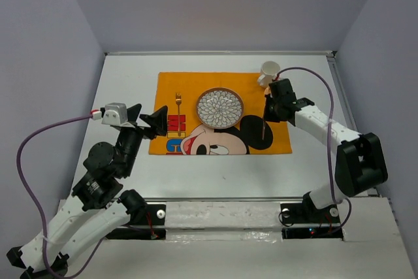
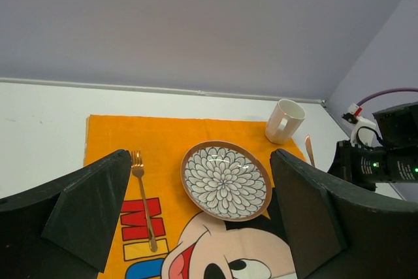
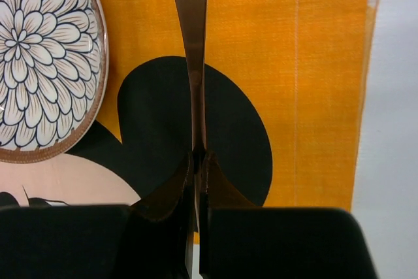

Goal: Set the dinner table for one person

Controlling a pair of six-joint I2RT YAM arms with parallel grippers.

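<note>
The white dinner table (image 1: pixel 127 80) carries an orange cartoon-mouse placemat (image 1: pixel 277 143). On it lie a patterned plate (image 1: pixel 220 108) and, left of it, a gold fork (image 1: pixel 177 104). A white mug (image 1: pixel 268 71) stands at the mat's far right corner. My right gripper (image 1: pixel 266 110) is shut on a copper knife (image 1: pixel 263 129), holding it over the mat right of the plate; the right wrist view shows the jaws (image 3: pixel 198 158) pinching the knife (image 3: pixel 191 24). My left gripper (image 1: pixel 157 122) is open and empty high above the table, well away from the fork (image 2: pixel 145 204).
Grey walls close in the table on three sides. A metal rail runs along the near edge (image 1: pixel 215 198). The right arm (image 2: pixel 379 161) shows in the left wrist view, beside the mug (image 2: pixel 285 121) and plate (image 2: pixel 226 180).
</note>
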